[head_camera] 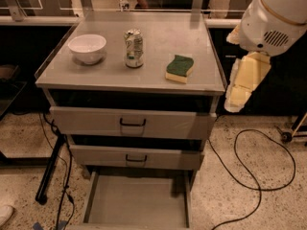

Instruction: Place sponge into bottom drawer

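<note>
The sponge [180, 68], dark green on top with a yellow base, lies on the right part of the grey cabinet top [158, 37]. The bottom drawer [136, 206] is pulled out at floor level, and its flat grey floor is bare. My gripper [238, 98], cream-coloured, hangs from the white arm [276, 18] at the right. It is just off the cabinet's right edge, to the right of the sponge and well above the top. It holds nothing that I can see.
A white bowl [87, 47] and a drinks can [134, 48] stand on the cabinet top left of the sponge. Two upper drawers with black handles [132, 123] are slightly pulled out. A black cable [249, 176] loops on the floor at the right. A black stand leg [50, 169] is at the left.
</note>
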Robot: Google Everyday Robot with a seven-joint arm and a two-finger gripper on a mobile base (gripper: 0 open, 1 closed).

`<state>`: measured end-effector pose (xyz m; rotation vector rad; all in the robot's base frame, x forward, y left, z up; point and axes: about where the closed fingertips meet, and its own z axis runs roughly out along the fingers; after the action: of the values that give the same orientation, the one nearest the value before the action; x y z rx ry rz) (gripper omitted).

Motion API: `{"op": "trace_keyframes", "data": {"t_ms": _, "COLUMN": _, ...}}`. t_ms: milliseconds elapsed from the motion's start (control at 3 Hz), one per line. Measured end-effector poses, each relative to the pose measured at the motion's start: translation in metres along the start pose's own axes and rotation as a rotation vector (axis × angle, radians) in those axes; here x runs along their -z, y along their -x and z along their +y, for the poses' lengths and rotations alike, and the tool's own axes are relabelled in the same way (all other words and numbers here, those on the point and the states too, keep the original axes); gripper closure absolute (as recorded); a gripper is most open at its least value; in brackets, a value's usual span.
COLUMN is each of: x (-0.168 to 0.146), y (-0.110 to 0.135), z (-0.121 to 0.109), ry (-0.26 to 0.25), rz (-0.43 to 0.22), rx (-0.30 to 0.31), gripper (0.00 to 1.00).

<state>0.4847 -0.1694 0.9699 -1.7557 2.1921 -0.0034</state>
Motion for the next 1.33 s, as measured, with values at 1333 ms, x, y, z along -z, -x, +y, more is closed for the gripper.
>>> {"op": "trace_keyframes", "data": {"t_ms": 1333, "x": -0.061, "y": 0.055, "z": -0.082, "ry": 0.071, "rz": -0.063, "rx": -0.053, "gripper": 0.0}}
